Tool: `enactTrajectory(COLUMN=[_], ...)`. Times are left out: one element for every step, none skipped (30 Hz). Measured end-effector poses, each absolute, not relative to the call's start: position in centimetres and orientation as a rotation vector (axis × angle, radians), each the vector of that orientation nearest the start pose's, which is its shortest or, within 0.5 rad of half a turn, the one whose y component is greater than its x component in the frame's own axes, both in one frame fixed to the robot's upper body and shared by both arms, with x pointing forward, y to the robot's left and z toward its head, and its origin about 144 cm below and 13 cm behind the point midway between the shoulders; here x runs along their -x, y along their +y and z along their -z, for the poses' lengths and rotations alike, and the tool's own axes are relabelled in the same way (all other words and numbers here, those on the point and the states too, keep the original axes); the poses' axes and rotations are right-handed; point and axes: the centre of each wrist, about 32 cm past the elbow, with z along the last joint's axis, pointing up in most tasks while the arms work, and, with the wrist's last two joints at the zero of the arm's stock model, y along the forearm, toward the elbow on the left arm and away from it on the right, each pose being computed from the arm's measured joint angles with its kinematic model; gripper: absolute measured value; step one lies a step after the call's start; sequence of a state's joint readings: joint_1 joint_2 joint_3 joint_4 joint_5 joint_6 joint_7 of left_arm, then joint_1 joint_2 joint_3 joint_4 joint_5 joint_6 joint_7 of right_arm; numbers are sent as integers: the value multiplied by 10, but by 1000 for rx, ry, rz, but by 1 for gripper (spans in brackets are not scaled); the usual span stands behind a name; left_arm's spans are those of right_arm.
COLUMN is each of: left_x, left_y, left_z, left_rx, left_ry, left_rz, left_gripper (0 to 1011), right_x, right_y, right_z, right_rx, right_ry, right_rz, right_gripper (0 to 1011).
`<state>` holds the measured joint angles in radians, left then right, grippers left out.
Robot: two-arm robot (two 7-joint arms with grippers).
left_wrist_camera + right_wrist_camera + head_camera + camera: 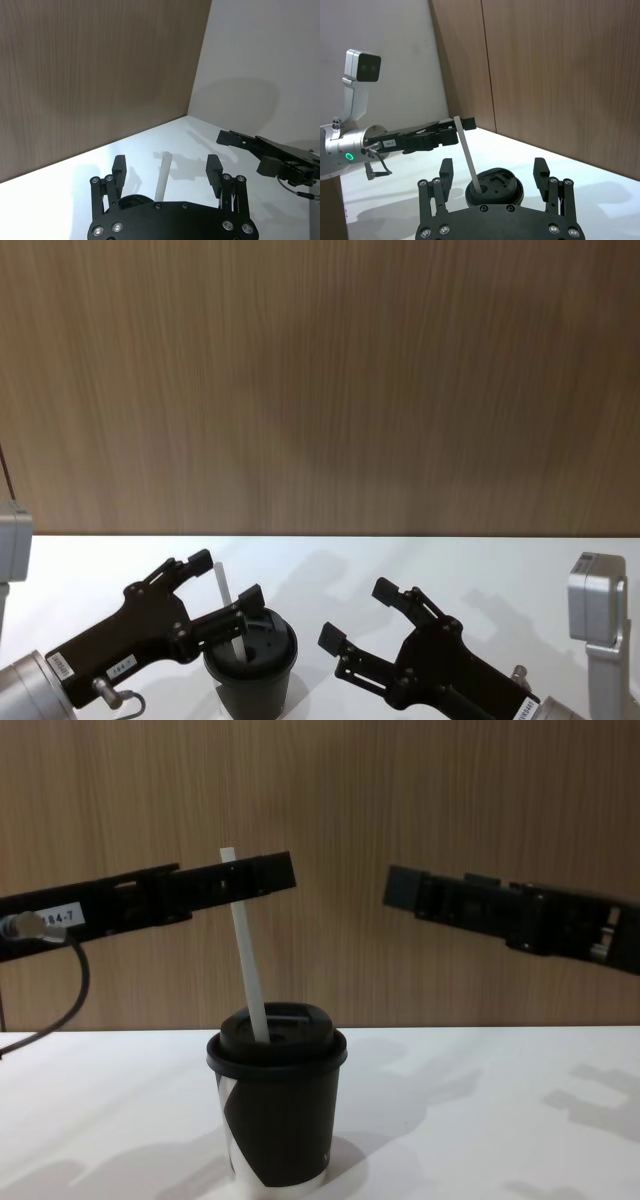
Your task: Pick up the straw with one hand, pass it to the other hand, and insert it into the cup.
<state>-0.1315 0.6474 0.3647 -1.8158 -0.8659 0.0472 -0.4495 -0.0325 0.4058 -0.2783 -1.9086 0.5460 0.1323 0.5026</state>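
Lying flat and white across the near ground: table (420,560), catching soft grey shadows. Standing upright behind it: wood-grain wall (320,380), brown, running edge to edge. Meeting it at a corner: plain white wall (260,55).

Head camera looks down and chest camera across, level and close, both sharing the cup (250,665) with the wrist cameras.

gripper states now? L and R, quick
Left gripper: open, fingers either side of the straw, which stands in the cup.
Right gripper: open, empty.
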Motion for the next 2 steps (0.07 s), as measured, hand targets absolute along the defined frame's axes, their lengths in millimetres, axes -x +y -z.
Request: enactTrajectory(left_x=[-460,-460], left_y=[269,269], left_z=[-1236,-1236], left_rx=[192,192], left_ry=[110,111], left_rz=[-666,-667], left_gripper=[1000,1000], right_x=[-425,-425], right_y=[-224,-225], right_z=[-1219,-1219], right_rx=[-148,-148], right_ry=[77,77], right_rz=[658,658], right_gripper=[1001,1001])
